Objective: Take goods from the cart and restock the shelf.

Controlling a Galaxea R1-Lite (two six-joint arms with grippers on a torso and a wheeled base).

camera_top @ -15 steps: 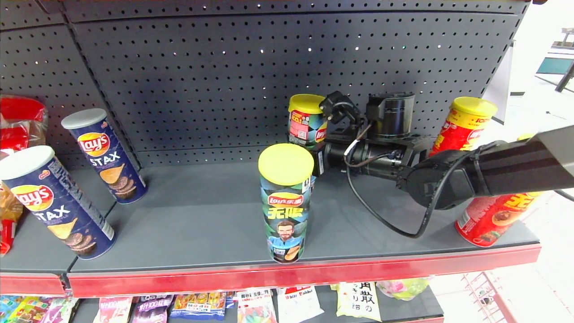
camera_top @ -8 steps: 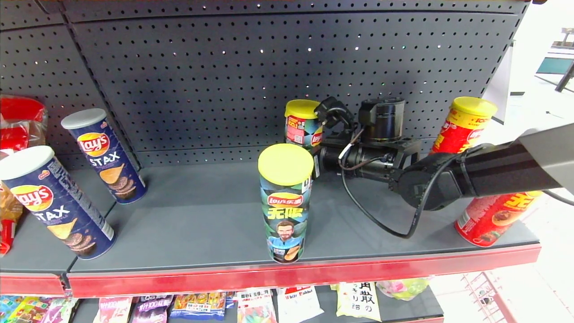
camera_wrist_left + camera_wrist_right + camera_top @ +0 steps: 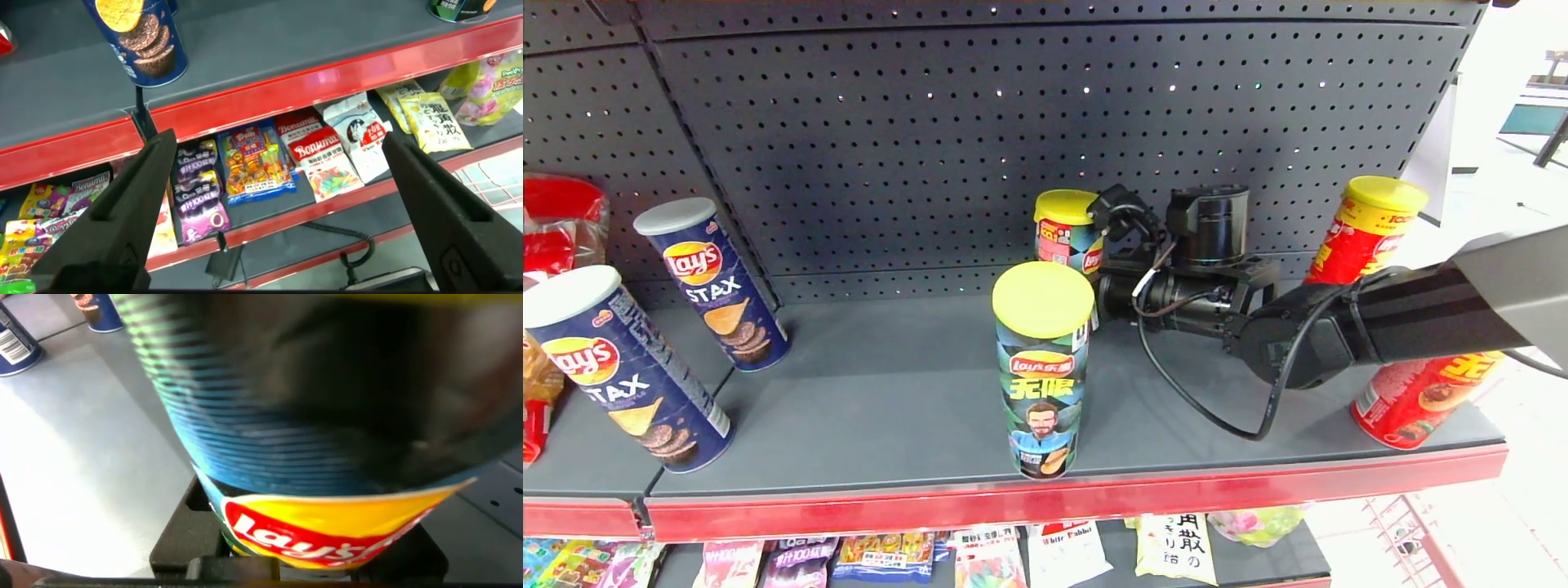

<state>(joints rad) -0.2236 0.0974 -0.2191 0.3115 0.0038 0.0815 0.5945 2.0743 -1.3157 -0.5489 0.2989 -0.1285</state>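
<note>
One arm (image 3: 1388, 322) level over shelf (image 3: 890, 392), right hand (image 3: 1094, 276) clamping yellow-lidded can (image 3: 1062, 235).

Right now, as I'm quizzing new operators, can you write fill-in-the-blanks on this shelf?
The right gripper is shut on a can with a ___ lid.
That can is ___ the front can.
The left gripper is ___.
On the shelf stand ___ blue cans.
Answers: yellow, behind, open, two.
</note>
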